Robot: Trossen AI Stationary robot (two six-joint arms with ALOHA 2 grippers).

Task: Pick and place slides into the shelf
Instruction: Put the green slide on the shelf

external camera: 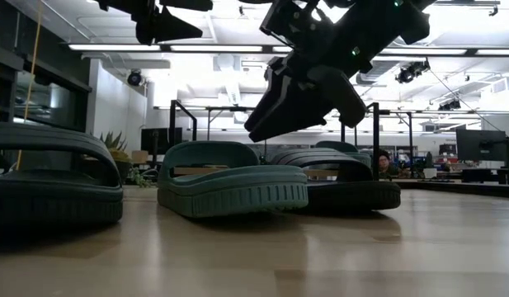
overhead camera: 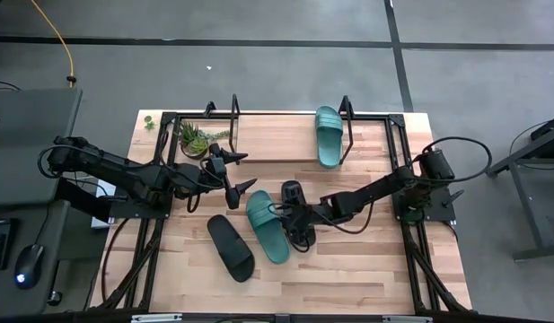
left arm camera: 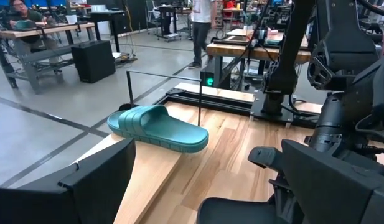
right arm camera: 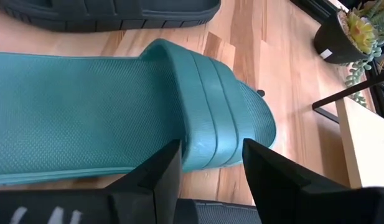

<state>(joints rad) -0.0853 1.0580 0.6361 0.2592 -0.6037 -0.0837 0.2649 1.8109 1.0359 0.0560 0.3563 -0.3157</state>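
Now mid-pick: right gripper (overhead camera: 285, 213), fingers apart, empty, over teal slide (overhead camera: 267, 225). Next: descend, clamp, carry to shelf (overhead camera: 277, 139). Left gripper (overhead camera: 233, 172) spread, idle.

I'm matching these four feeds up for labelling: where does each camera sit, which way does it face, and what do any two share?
High view: overhead, looking straight down at the table; both arms, shelf.
Low view: at tabletop height, facing the room; right gripper hangs overhead.
Left wrist view: on the left arm, facing the shelf's teal slide; its own dark fingers show.
Right wrist view: on the right arm, looking down at the table's teal slide between open jaws.
Shared: high and left wrist views both show the shelved teal slide.
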